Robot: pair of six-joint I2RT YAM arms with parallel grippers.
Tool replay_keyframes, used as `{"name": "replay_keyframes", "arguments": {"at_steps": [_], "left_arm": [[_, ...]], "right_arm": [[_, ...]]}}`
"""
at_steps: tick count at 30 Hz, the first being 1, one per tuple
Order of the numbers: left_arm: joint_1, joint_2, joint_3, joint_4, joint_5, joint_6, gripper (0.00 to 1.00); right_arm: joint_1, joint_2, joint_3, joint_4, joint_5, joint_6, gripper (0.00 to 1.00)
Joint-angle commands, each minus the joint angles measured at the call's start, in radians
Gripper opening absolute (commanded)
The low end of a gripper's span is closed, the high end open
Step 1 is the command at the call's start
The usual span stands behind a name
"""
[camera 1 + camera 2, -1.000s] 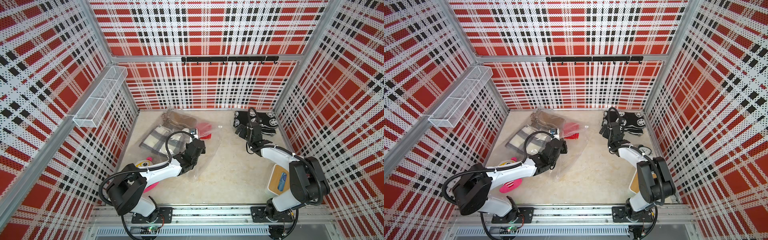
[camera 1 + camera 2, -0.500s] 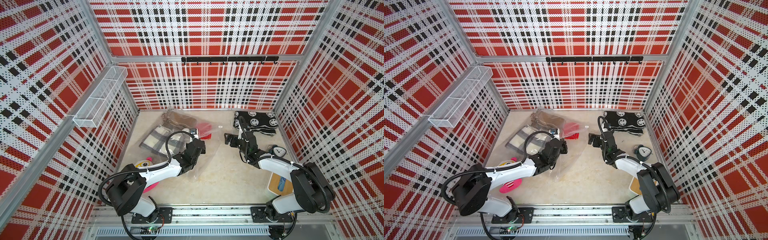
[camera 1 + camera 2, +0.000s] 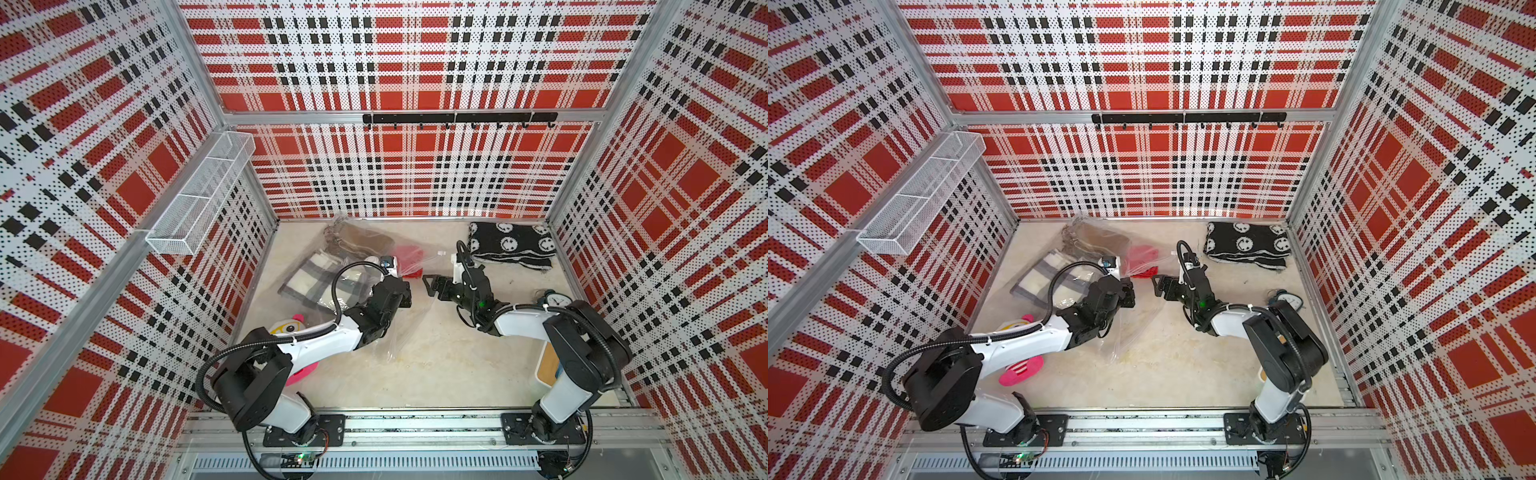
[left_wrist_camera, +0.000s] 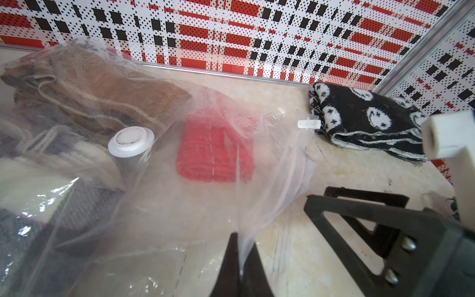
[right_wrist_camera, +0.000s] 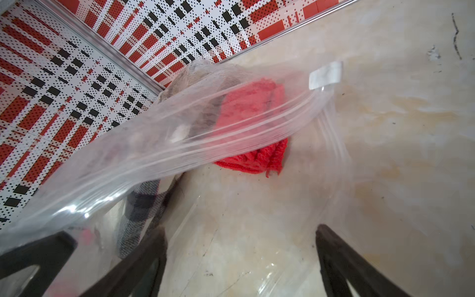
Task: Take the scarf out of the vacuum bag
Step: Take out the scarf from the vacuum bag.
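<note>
Two grippers at mouth of vacuum bag (image 4: 154, 205): left gripper (image 4: 239, 240) clamped on upper film edge; right gripper (image 5: 239, 231) jaws apart, nothing held. Red scarf (image 4: 213, 151) inside bag, just ahead of right gripper; black smiley scarf (image 3: 509, 245) outside, behind it, on worktop (image 3: 436, 374).

You saw a red scarf (image 4: 214, 151), a brown scarf (image 4: 102, 84) and a grey-and-cream checked scarf (image 3: 316, 279) through the clear vacuum bag (image 4: 167, 218); the black scarf (image 4: 359, 115) bore white smiley faces.

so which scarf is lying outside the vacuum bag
The black scarf with white smiley faces, folded on the table. The red scarf, brown scarf and grey plaid scarf sit inside the clear vacuum bag.
</note>
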Motion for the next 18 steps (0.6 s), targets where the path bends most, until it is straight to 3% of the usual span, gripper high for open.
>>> {"name": "replay_keyframes", "arguments": {"at_steps": [1,14,18], "left_arm": [[0.006,-0.041,0.035,-0.027,0.021,-0.006,0.00],[0.006,-0.021,0.039,-0.022,0.035,-0.009,0.00],[0.006,-0.009,0.044,-0.020,0.045,-0.009,0.00]], "right_arm": [[0.012,0.050,0.036,0.071,-0.004,0.026,0.91],[0.015,0.303,0.223,0.150,0.063,0.105,0.90],[0.017,0.366,0.284,0.152,0.107,0.150,0.83]]}}
